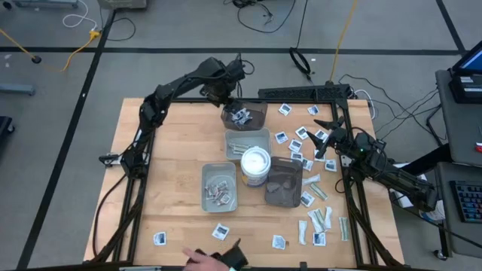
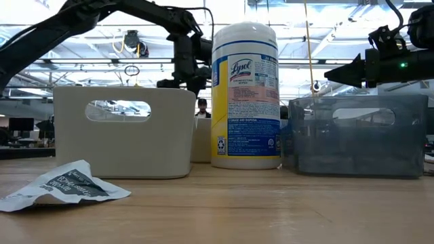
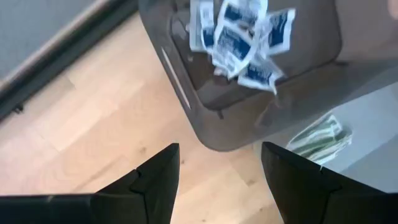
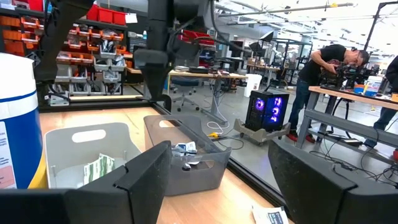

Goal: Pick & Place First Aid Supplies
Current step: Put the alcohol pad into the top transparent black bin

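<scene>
My left gripper (image 3: 217, 180) hangs open, pointing down, above the near left corner of a dark translucent tray (image 1: 243, 115) at the table's far side. It holds nothing. In that tray lie several square white packets with blue print (image 3: 239, 34). Beside it a grey tray (image 3: 373, 124) holds narrow pale green strips (image 3: 320, 137). Many more first aid supplies (image 1: 316, 218) lie loose on the table's right part. My right gripper (image 1: 329, 135) waits open at the right, pointing level toward the trays.
A round white tub (image 1: 255, 165) stands mid-table between a second dark tray (image 1: 284, 182) and a second grey tray (image 1: 218, 187) holding packets. A person's hand (image 1: 207, 261) shows at the near edge, by loose packets (image 1: 220, 231). Bare wood lies at the left.
</scene>
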`<state>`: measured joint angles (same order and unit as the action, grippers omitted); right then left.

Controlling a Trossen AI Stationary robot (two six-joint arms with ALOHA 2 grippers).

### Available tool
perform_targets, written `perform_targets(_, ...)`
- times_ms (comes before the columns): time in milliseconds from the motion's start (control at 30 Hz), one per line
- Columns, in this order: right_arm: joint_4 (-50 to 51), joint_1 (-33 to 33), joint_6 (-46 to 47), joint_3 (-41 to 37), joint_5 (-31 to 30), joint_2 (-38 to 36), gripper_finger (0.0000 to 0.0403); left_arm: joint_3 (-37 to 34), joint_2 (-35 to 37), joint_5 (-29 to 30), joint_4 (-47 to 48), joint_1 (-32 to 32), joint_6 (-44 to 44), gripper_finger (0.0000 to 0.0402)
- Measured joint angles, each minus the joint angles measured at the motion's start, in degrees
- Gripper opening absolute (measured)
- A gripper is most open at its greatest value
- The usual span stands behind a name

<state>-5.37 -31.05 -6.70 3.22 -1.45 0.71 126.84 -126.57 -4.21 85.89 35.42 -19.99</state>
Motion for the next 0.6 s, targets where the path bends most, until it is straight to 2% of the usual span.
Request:
perform_targets(100,0.0,0.0,0.0,0.0,0.0,0.0,0.0263,-1.7,0.1,0.4,1.4,-1.9,-1.2,0.0232)
perform_targets(167,0.0,0.0,0.0,0.0,0.0,0.0,0.0263,-5.4,2.1,0.2,0.0,-3.7,-1.3,0.0232)
perform_targets(400,0.0,0.0,0.0,0.0,0.0,0.0,0.0263,-28.2,15.6,-0.7,-11.5,-11.7,-9.5,0.0232)
perform_targets(600,0.0,0.0,0.0,0.0,0.0,0.0,0.0263,-44.2,27.7,-1.0,-14.5,-21.3,-19.3,0.0232)
